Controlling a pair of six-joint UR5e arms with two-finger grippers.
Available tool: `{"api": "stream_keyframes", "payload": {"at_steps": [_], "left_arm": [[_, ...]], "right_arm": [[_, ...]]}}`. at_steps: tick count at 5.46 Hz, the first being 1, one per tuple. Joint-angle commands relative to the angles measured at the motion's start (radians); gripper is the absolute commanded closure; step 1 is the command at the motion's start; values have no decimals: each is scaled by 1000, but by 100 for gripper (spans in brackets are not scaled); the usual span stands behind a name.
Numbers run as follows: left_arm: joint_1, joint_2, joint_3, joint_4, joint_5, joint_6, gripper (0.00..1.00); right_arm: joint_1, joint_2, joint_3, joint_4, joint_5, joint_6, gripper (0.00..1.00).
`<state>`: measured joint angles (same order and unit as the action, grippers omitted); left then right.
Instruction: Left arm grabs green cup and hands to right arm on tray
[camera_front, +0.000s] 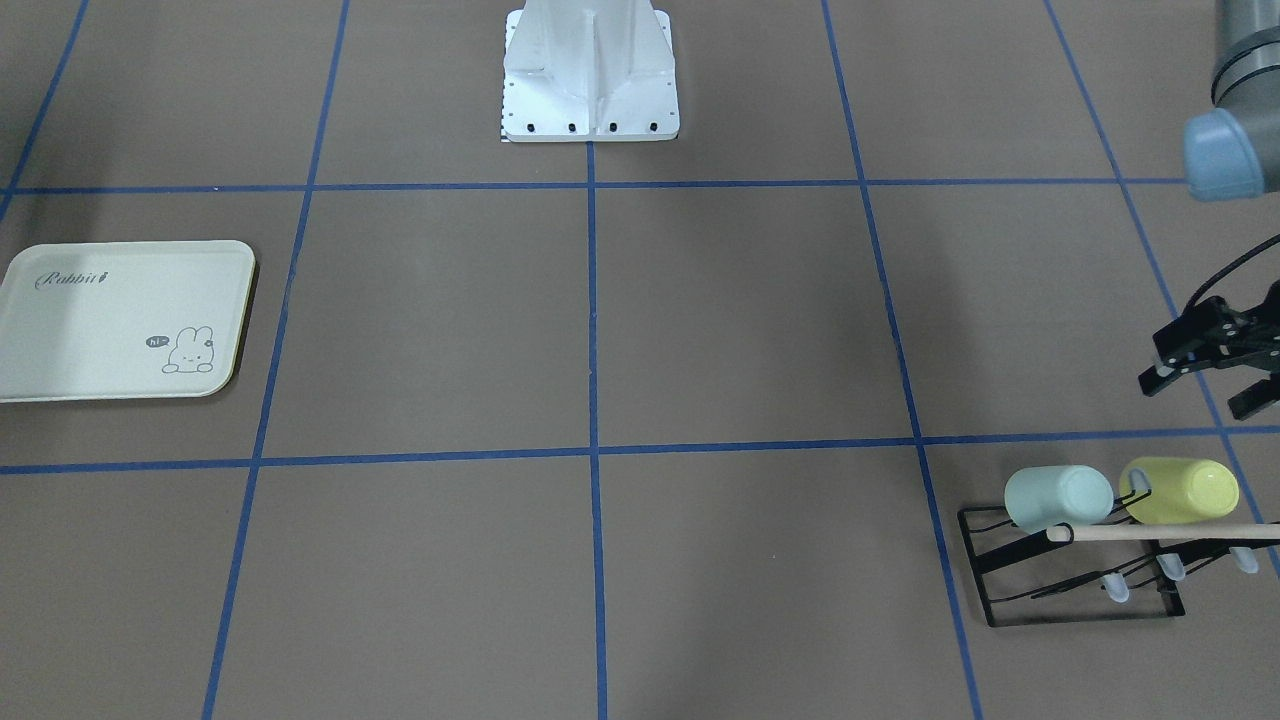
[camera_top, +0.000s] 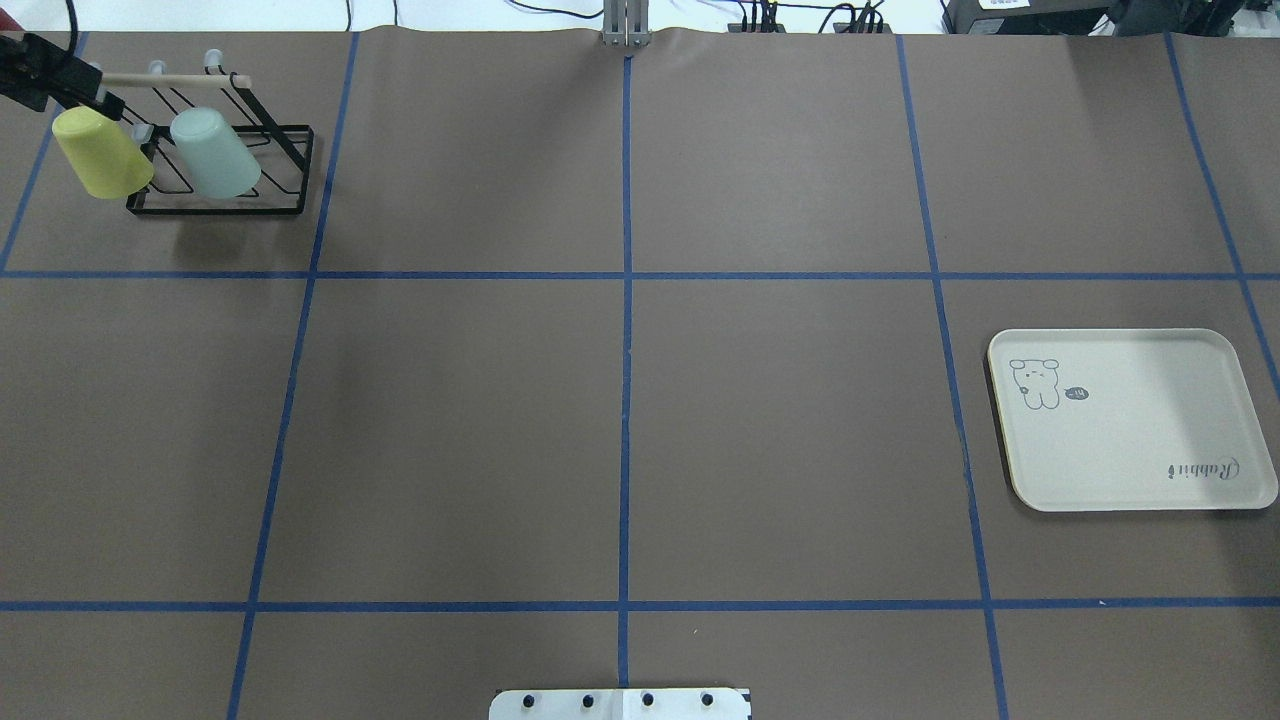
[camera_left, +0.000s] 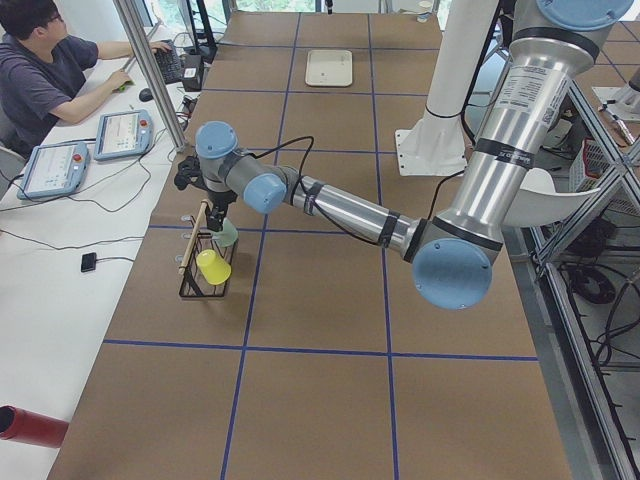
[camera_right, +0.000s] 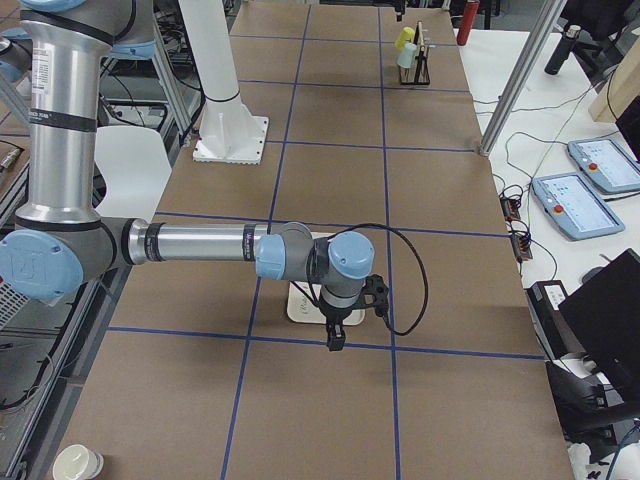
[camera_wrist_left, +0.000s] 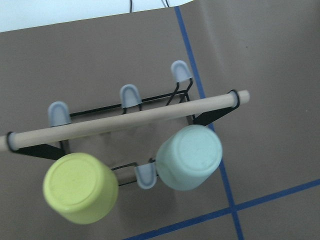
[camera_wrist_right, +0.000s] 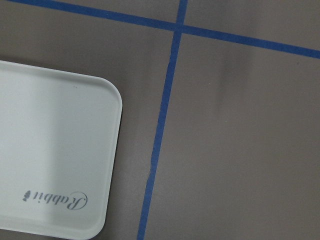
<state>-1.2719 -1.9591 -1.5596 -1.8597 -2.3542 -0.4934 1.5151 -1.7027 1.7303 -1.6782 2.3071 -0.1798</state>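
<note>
The pale mint-green cup (camera_front: 1058, 497) hangs upside down on a black wire rack (camera_front: 985, 585) with a wooden rod, beside a yellow-green cup (camera_front: 1180, 490). Both also show in the overhead view, the green cup (camera_top: 213, 153) and the yellow-green cup (camera_top: 100, 153), and in the left wrist view, the green cup (camera_wrist_left: 190, 157) directly below the camera. My left gripper (camera_front: 1205, 392) hovers above and behind the rack, open and empty. The cream Rabbit tray (camera_top: 1130, 460) lies empty at the table's right side. My right gripper (camera_right: 335, 335) shows only in the exterior right view, above the tray's near edge; it is open.
The white robot base (camera_front: 590, 80) stands at the table's middle rear. Blue tape lines grid the brown table. An operator (camera_left: 45, 70) sits at a side desk with teach pendants. A red cylinder (camera_left: 30, 425) lies on that desk.
</note>
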Motion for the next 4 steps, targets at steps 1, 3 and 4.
{"api": "stream_keyframes", "payload": {"at_steps": [1,3,4], "left_arm": [[99,-53,30,2,205,-129,0],[120,-73,94,-7,230,-116,0],[135,-80,110,-9,230,-114,0]], "right_arm": [[-1,0,0,0,0,0,0],[-3,0,0,0,0,0,0],[-3,0,0,0,0,0,0]]}}
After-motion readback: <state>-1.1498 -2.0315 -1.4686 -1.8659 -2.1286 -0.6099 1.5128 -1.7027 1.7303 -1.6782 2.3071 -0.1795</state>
